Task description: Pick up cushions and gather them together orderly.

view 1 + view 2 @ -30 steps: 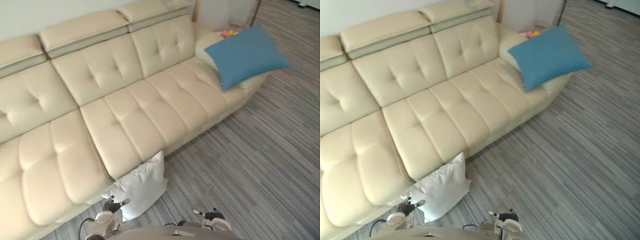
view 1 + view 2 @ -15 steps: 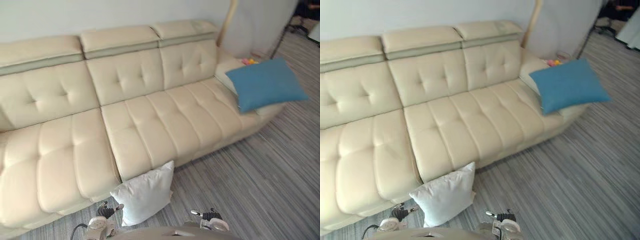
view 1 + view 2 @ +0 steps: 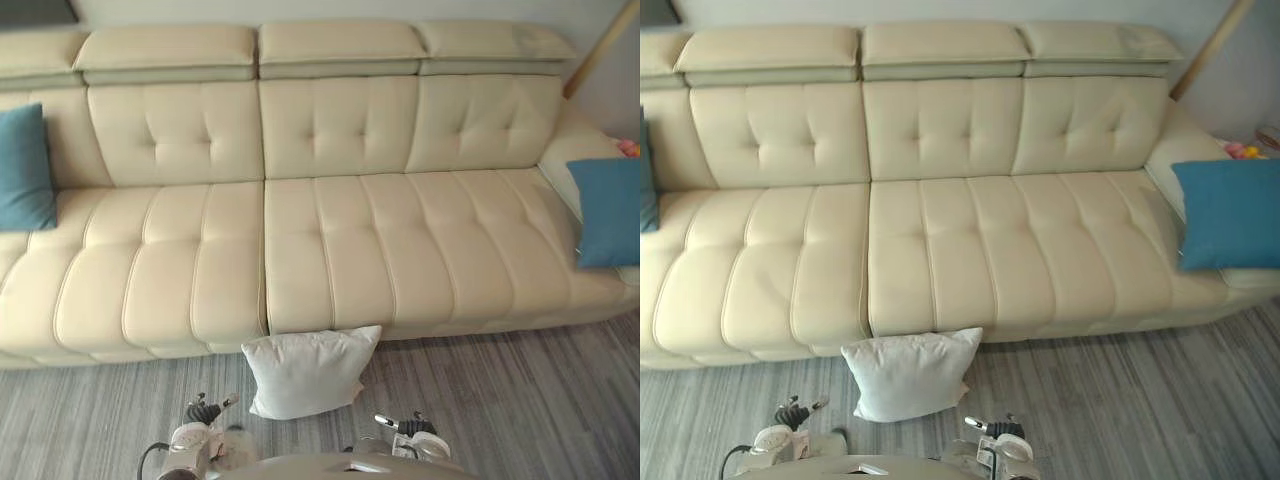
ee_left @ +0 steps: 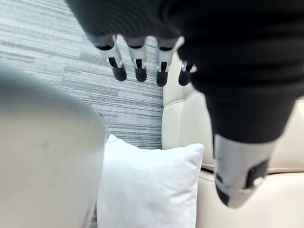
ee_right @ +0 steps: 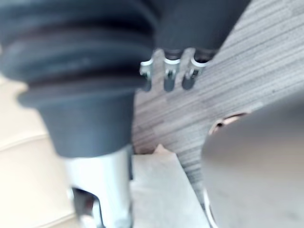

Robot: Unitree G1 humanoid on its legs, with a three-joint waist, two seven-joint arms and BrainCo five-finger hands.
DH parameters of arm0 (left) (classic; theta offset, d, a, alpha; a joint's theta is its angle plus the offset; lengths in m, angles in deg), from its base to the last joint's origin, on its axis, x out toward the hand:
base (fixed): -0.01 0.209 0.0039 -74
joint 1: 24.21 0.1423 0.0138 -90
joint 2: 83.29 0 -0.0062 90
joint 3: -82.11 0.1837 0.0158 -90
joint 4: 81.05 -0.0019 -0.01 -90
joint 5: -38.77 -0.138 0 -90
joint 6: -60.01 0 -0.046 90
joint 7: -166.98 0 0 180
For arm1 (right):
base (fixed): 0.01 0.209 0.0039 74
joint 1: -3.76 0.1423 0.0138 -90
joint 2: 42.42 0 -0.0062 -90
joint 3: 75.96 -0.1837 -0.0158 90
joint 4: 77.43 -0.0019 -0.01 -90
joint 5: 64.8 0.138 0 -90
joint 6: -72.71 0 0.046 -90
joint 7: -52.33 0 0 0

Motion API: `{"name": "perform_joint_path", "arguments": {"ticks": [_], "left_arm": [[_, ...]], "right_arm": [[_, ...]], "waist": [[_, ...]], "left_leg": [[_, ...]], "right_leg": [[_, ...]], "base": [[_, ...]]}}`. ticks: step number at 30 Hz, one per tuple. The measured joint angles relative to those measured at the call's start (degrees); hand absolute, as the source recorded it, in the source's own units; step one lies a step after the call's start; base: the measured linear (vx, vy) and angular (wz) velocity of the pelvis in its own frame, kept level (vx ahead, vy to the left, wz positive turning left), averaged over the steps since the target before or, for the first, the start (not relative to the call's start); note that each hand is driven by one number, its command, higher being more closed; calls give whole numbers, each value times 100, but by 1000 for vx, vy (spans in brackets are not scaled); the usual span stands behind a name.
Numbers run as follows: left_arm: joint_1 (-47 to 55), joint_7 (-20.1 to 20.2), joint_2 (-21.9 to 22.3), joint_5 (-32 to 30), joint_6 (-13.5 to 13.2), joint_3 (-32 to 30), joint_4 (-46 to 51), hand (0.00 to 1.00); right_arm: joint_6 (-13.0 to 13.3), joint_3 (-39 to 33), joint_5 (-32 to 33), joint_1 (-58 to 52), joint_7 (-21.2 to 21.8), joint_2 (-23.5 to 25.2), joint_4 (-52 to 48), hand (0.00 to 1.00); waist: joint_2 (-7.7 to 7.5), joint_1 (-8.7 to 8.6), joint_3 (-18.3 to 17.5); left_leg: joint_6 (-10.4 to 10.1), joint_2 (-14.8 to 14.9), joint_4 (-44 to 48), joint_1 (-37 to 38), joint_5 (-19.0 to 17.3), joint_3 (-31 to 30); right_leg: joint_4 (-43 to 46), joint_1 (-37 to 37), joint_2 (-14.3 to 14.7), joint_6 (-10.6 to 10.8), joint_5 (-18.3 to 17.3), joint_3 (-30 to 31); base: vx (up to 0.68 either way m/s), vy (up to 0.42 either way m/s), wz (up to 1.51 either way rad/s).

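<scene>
We find the white cushion (image 3: pixel 310 370) on the floor (image 3: pixel 500 400), leaning against the sofa (image 3: pixel 330 250) front. The left blue cushion (image 3: pixel 25 170) and right blue cushion (image 3: pixel 605 210) sit at opposite sofa ends. The left hand (image 4: pixel 140 66) and right hand (image 5: pixel 168 78) hang relaxed and empty. Risk: a shallow pinch on the soft white cushion could let it slip.

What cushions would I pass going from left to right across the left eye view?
left blue cushion → white cushion → right blue cushion
</scene>
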Motion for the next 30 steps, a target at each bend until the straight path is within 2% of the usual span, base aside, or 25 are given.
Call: {"name": "perform_joint_path", "arguments": {"ticks": [2,5,7,9,12,15,19,23,24,25,26,29,30], "left_arm": [[10,-4,0,43,-1,19,59,0],[-11,-1,17,39,-1,75,60,0],[-10,7,12,30,-1,248,52,0],[24,15,21,15,2,259,28,0],[31,29,49,-34,-6,337,4,0],[27,47,57,-81,-36,360,2,0],[51,50,63,-145,-36,341,-37,0],[53,61,67,-194,-35,261,-170,0],[57,62,55,-193,-35,236,-174,0],[56,56,39,-193,-35,229,-184,0],[69,58,82,-194,-34,236,-247,0],[134,57,148,-192,-36,252,-279,0],[146,56,136,-188,-42,256,-267,0]], "right_arm": [[-6,2,5,-31,-2,62,-47,0],[42,4,7,51,2,90,-273,0],[42,2,8,142,4,102,-268,0],[19,-2,9,75,5,152,-263,0],[19,-4,2,-40,-1,116,-342,0],[18,8,-1,-103,-2,100,-420,0],[18,17,-8,-110,-1,86,-415,0],[18,19,-14,-153,-2,51,-414,0],[17,24,-30,-178,-1,58,-411,0],[16,42,-113,-231,2,59,-410,0],[17,98,-180,-280,1,-15,-413,0],[30,202,-183,-355,5,-142,-425,0],[28,270,-207,-348,7,-152,-421,0]], "waist": [[-2,106,-2],[-1,111,-16],[31,86,-25],[55,81,-24],[84,53,-41],[86,46,-48],[102,61,-54],[133,56,-63],[106,71,-68],[81,83,-72],[184,52,-91],[298,11,-169],[291,20,-174]], "left_leg": [[16,123,163,16,-13,306],[16,114,-68,23,-8,571],[154,61,-590,120,105,888],[192,24,-1193,409,460,1021],[211,29,-1673,786,692,1105],[205,6,-1869,855,737,1177],[261,-72,-2304,1014,1055,1386],[270,-210,-2814,1239,1271,1389],[281,-265,-2848,1231,1282,1390],[295,-360,-2851,1228,1299,1385],[321,-372,-2855,1240,1356,1345],[317,-388,-2856,1215,1353,1235],[320,-394,-2851,1180,1355,1232]], "right_leg": [[117,78,28,-53,36,33],[32,39,13,-71,48,67],[-133,-74,11,-55,131,157],[-351,-39,82,-86,473,240],[-517,150,165,-110,727,351],[-524,93,171,-115,736,421],[-834,67,189,-111,934,633],[-1103,149,156,-103,915,655],[-1164,146,107,-89,820,658],[-1226,162,13,15,634,667],[-1164,158,0,49,597,643],[-1148,211,7,114,555,654],[-1152,205,-11,177,512,678]], "base": [[107,17,41],[67,5,10],[31,15,-7],[13,25,-18],[10,26,-6],[-36,21,-11],[-92,13,-22],[-143,19,-14],[-232,8,-8],[-262,-9,2],[-226,-11,10],[-178,22,23],[-137,45,27]]}}
